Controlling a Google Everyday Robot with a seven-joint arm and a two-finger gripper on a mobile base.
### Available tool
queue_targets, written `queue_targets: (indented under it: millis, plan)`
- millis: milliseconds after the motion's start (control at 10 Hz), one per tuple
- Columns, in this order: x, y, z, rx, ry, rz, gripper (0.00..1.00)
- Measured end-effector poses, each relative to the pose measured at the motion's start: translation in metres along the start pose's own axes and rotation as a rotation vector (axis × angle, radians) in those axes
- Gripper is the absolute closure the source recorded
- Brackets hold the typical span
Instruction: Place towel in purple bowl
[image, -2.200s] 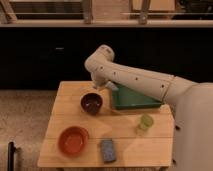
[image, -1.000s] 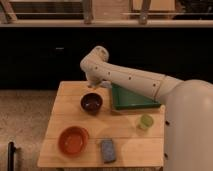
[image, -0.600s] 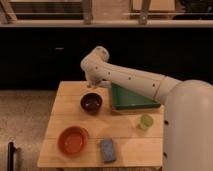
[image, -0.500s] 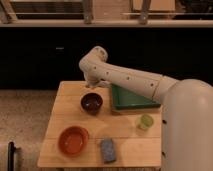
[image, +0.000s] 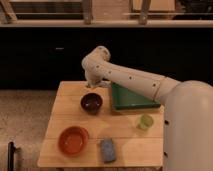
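Observation:
The purple bowl (image: 92, 103) stands on the wooden table (image: 65, 107), left of the middle; its inside is dark. My gripper (image: 93, 84) hangs just above and behind the bowl's far rim, at the end of the white arm (image: 130, 79) that reaches in from the right. I cannot make out the towel: it is not lying on the table, and whether it is in the gripper or in the bowl does not show.
An orange-red bowl (image: 73, 140) stands at the front left. A neat grey-blue pad (image: 107, 149) lies at the front edge. A green tray (image: 131, 98) is at the back right, a small green cup (image: 145, 121) in front of it. The robot's white body (image: 187, 130) fills the right side.
The gripper has moved a little to the left at about the same height. The objects on the table have not moved.

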Motion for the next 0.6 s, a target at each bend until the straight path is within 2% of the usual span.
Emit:
queue_targets:
  millis: [400, 600]
  plan:
    - [-0.016, 0.020, 0.002, -0.002, -0.117, -0.072, 1.00]
    - [-0.025, 0.029, 0.002, 0.010, -0.190, -0.111, 1.00]
